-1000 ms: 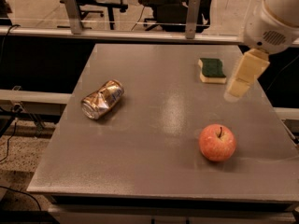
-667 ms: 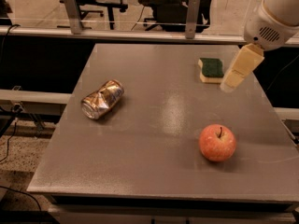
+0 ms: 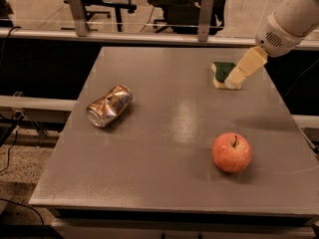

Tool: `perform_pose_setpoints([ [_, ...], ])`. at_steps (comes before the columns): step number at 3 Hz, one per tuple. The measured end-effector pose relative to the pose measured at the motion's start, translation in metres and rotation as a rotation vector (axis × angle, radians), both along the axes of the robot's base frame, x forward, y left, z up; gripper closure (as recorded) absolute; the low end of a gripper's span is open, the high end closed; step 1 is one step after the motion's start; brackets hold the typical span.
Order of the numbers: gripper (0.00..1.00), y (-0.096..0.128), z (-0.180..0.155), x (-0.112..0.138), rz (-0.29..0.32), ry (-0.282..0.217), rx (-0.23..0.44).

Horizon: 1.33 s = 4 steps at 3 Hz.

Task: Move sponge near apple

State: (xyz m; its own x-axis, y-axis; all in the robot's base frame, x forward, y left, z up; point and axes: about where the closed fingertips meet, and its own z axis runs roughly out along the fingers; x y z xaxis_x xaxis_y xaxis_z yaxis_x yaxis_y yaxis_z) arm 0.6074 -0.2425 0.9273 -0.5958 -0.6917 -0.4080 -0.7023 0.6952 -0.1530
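The sponge [image 3: 222,72], dark green on top with pale yellow foam below, lies flat on the grey table [image 3: 164,133] at the far right. The red-orange apple [image 3: 232,152] stands upright at the near right, well in front of the sponge. My gripper [image 3: 234,79] hangs from the white arm at the upper right, its pale fingers reaching down over the sponge's right edge and hiding part of it. I cannot tell whether it touches the sponge.
A crushed metallic can [image 3: 108,105] lies on its side at the left of the table. Behind the table runs a rail with metal posts [image 3: 204,16], and office chairs stand beyond it. The table's right edge is close to the sponge.
My gripper has moved left and toward the sponge, from beside it to over its right edge. The sponge, apple and can have not moved.
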Motion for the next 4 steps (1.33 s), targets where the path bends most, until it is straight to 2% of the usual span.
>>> perform_pose_setpoints([
  [3,0.0,-0.017,-0.073,0.075,-0.172,0.041,0.022],
  [4,0.03,-0.011,-0.08,0.078,-0.16,0.059,0.028],
])
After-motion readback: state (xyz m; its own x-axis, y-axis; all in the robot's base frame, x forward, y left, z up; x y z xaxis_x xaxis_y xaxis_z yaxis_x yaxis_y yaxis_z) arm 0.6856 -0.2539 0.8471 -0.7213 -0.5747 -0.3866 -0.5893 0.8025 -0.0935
